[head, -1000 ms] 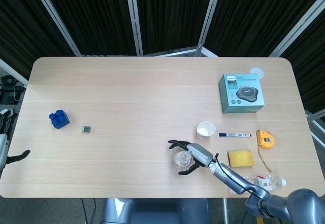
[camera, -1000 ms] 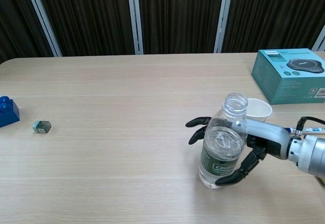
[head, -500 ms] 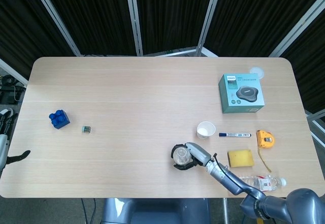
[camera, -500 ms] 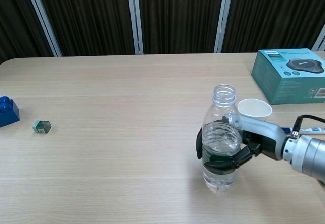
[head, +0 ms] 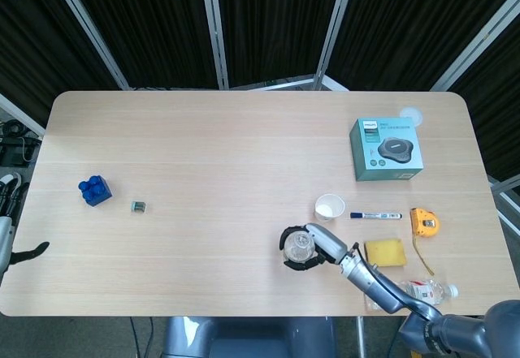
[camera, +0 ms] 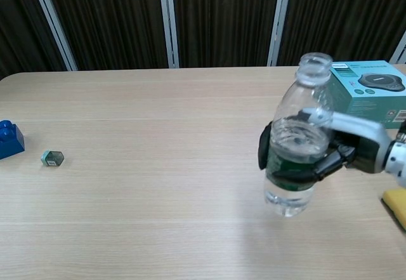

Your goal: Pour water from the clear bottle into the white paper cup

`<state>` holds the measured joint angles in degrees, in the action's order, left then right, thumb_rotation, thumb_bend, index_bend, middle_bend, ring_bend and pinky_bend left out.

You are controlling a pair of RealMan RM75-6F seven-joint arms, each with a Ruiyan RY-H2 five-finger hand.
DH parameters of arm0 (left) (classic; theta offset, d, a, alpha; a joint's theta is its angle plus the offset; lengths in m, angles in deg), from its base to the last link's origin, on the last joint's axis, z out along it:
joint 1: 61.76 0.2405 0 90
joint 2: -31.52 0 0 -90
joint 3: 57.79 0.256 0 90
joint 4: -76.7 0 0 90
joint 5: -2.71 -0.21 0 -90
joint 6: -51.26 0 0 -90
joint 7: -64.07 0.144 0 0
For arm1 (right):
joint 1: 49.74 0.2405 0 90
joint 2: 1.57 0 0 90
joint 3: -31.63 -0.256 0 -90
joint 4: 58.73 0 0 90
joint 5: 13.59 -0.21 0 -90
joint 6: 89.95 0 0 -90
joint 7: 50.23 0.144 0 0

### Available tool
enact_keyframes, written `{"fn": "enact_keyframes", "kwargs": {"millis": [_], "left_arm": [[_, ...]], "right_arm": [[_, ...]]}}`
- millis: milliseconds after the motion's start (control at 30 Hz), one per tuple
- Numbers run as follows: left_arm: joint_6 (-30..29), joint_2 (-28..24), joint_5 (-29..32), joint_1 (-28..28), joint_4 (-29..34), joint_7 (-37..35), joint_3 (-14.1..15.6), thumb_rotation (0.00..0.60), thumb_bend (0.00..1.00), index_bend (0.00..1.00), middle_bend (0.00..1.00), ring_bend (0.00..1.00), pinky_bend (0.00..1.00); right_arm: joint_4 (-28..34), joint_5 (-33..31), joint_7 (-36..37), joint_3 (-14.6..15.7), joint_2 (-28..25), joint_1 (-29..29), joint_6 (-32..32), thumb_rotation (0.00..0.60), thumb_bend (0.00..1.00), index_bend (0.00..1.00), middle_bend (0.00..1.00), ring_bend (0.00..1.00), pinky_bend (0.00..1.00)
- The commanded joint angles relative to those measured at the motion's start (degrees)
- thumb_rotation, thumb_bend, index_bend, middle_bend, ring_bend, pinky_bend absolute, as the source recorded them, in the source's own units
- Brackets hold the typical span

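Note:
The clear bottle [camera: 297,141], uncapped and partly full of water, stands upright in the air just above the table. My right hand [camera: 346,155] grips it around the green label. From above, the bottle's open mouth [head: 299,244] shows with my right hand [head: 318,247] wrapped round it. The white paper cup [head: 329,207] stands upright and empty a short way beyond and to the right of the bottle; in the chest view the bottle and hand hide it. Only part of my left hand [head: 34,249] shows at the far left edge, off the table.
A teal box [head: 387,148] sits at the back right with a white lid [head: 410,116] behind it. A marker [head: 375,215], tape measure [head: 423,222], yellow sponge [head: 384,252] and a lying bottle [head: 422,291] crowd the front right. A blue brick [head: 95,190] and small green object [head: 138,206] lie left.
My right hand closed its spread fingers around the bottle, then lifted it off the table. The cup has not moved.

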<state>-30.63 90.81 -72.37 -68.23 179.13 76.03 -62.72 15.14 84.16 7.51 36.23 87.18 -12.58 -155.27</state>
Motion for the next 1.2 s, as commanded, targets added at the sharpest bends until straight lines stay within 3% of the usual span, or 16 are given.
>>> {"fn": "enact_keyframes", "kwargs": {"millis": [33, 233, 367, 867, 1200], "left_arm": [[-0.5, -0.2, -0.7, 0.2, 0.2, -0.1, 0.2, 0.6, 0.0, 0.0, 0.0, 0.0, 0.0], [-1.2, -1.0, -2.2, 0.6, 1.3, -1.3, 0.5, 0.6, 0.0, 0.0, 0.0, 0.0, 0.0], [-1.9, -1.8, -3.2, 0.9, 1.9, -2.5, 0.7, 0.6, 0.0, 0.0, 0.0, 0.0, 0.0], [-2.1, -2.9, -5.1, 1.3, 2.8, -3.9, 1.4, 0.6, 0.0, 0.0, 0.0, 0.0, 0.0], [-2.2, -3.0, -4.8, 1.4, 2.7, -4.4, 1.3, 0.6, 0.0, 0.0, 0.0, 0.0, 0.0]], "right_arm": [[5.6, -1.2, -4.3, -1.6, -7.7, -0.7, -2.8, 0.6, 0.35, 0.5, 0.57, 0.47, 0.41], [5.0, -7.6, -11.5, -3.5, -13.6, -2.2, -0.7, 0.6, 0.35, 0.49, 0.57, 0.47, 0.41], [1.5, -10.9, -14.9, -3.8, -14.5, -3.2, 1.3, 0.6, 0.35, 0.49, 0.57, 0.47, 0.41], [-12.4, -15.4, -37.1, -4.1, -9.9, -6.0, 3.4, 0.6, 0.43, 0.48, 0.57, 0.47, 0.42], [-15.2, -17.4, -48.6, -5.4, -7.0, -6.3, 4.9, 0.6, 0.45, 0.48, 0.58, 0.48, 0.44]]}}
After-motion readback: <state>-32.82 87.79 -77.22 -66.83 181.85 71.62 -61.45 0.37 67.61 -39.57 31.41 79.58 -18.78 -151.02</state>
